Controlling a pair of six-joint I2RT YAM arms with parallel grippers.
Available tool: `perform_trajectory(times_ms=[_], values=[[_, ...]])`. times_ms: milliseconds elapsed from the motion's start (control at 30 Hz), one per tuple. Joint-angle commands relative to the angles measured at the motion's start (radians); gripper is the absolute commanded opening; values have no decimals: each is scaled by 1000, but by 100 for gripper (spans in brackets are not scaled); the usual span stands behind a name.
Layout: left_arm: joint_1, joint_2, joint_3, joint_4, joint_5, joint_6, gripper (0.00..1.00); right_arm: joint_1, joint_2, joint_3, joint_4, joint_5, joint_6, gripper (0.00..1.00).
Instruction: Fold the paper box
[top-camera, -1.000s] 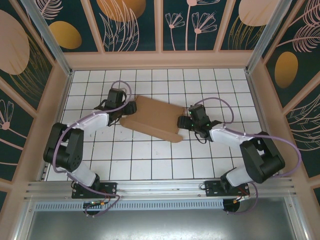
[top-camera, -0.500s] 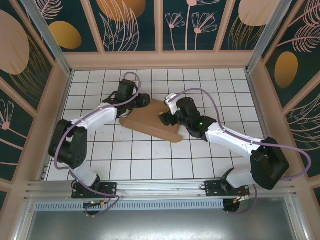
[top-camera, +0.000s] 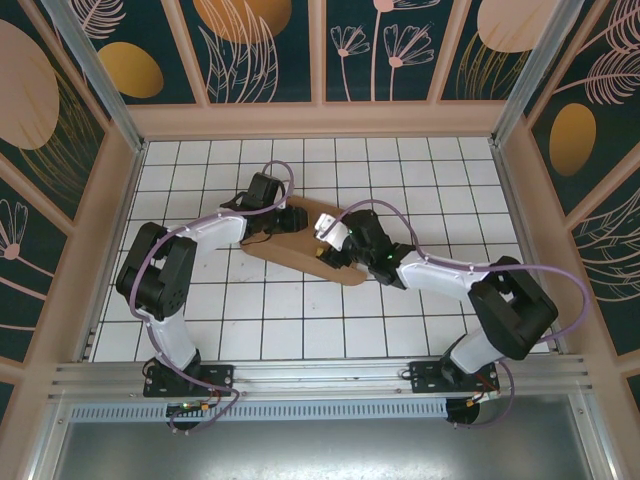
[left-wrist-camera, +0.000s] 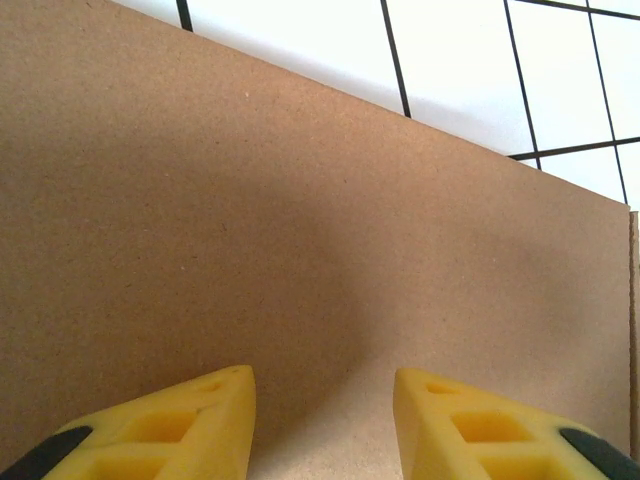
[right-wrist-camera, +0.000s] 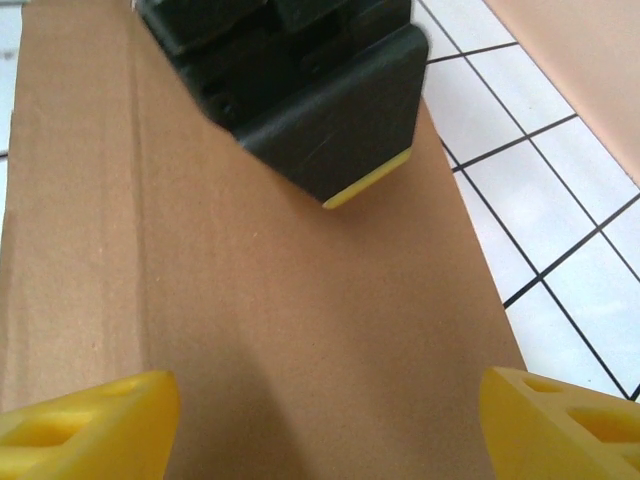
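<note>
**Position of the workpiece.** The paper box (top-camera: 292, 250) is lying near the middle of the tiled table (top-camera: 400, 330), a little toward the far side, with an arm reaching in from each side. From above it is presenting as a mostly flat brown panel. Its near long edge appears to be turned up slightly, but this cannot be confirmed.

**Tool state.**
- The left gripper (top-camera: 288, 218) is hovering over the left end of the panel. In the left wrist view its fingers (left-wrist-camera: 190, 430) are standing apart, with bare cardboard (left-wrist-camera: 300, 220) showing between them and nothing clamped.
- The right gripper (top-camera: 328, 240) is hovering over the middle of the panel. Its fingers (right-wrist-camera: 90, 420) are spread wide, with nothing between them.
- In the right wrist view one yellow fingertip of the left gripper (right-wrist-camera: 365, 182) is hanging just above the same panel, so the two tools are working close together.
- Whether either tool is touching the board cannot be told.

**Step in hand.** Judged from the layout, both tools are being positioned over the main panel and no wall is standing yet. The task is therefore at an early stage.

**Next move.** Score lines are running lengthwise along one side of the board (right-wrist-camera: 90, 250). The next action likely calls for one tool to press the panel flat beside a score line. The other tool must shift out to a free edge, since fingers over a flat face have nothing to pinch. Clearance between the tools needs attention.
</note>
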Motion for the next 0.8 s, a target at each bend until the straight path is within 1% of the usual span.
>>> perform_trajectory(times_ms=[0, 233, 367, 567, 667, 767], values=[[0, 24, -22, -7, 31, 3, 42, 1, 23, -12, 50, -29, -72, 80], [0, 25, -31, -4, 31, 7, 42, 8, 60, 4, 70, -95, -67, 80], [0, 33, -34, -4, 35, 8, 42, 21, 70, 12, 49, -138, -64, 81], [0, 37, -33, -3, 43, 14, 42, 26, 100, 13, 30, -157, -56, 83], [0, 41, -31, -4, 44, 14, 41, 38, 143, 17, 33, -85, -75, 83], [0, 44, -28, -4, 51, 17, 41, 61, 206, 17, 70, 72, -108, 82]])
